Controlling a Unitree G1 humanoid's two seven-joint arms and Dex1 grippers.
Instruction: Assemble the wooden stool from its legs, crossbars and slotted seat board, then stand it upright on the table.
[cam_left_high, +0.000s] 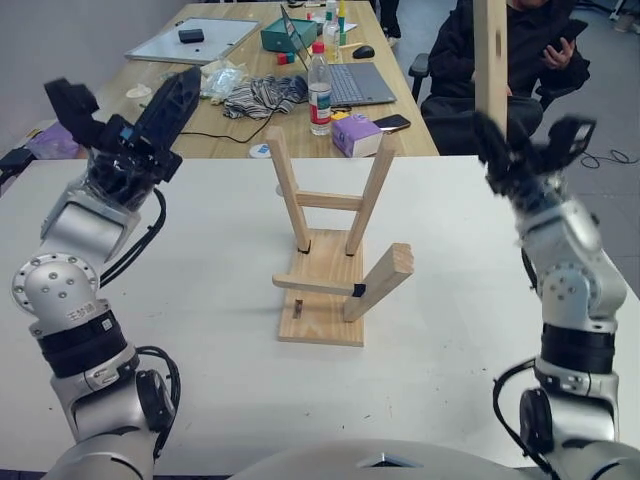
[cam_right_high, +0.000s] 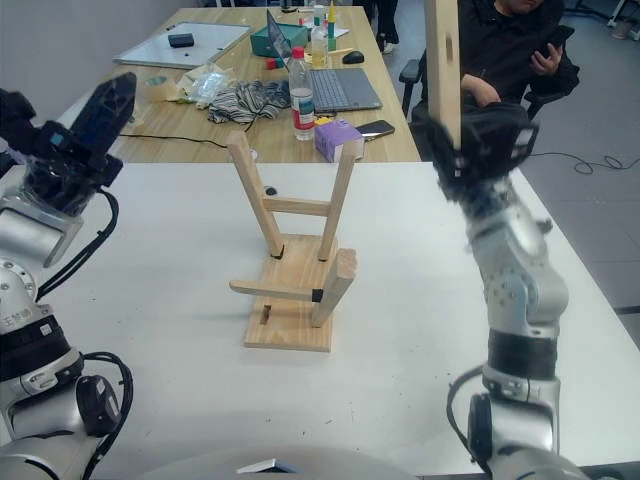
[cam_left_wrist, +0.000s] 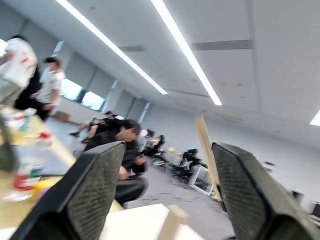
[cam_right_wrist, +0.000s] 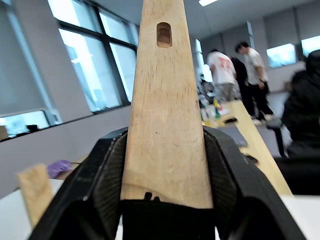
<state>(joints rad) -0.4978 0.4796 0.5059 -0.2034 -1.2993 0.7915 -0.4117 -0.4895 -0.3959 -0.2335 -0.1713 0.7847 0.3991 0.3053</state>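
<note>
Seat board (cam_left_high: 322, 328) lies flat mid-table (cam_left_high: 200, 300), underside up. Two legs (cam_left_high: 288, 190) stand in its far slots, joined by a crossbar (cam_left_high: 328, 200). A third leg (cam_left_high: 380, 283) sits at the near-right corner, leaning right, not square, w/ a second crossbar (cam_left_high: 315, 285) running left from it, free end in air. Near-left slot (cam_left_high: 297, 310) looks empty. R gripper (cam_right_wrist: 165, 137) is raised over the far-right of the table, fingers clamped on both sides of the fourth leg (cam_left_high: 490, 60), held upright by its lower end; the leg's mortise (cam_right_wrist: 163, 33) is about midway up. L gripper (cam_left_high: 122, 95) is raised at far left, fingers spread wide, nothing between them. Step in hand, as we read it: seat the fourth leg. To do it well: turn the leg so the mortise faces the free crossbar end, bring it down near-left, catch the crossbar tenon first, then press the foot into the slot. We'd use the L gripper to brace the leaning leg and square it, else the crossbar will likely skew and jam. Writing: bottle (cam_left_high: 319, 95) on the far desk has a label, too small to read; no print seen on the wood parts.
</note>
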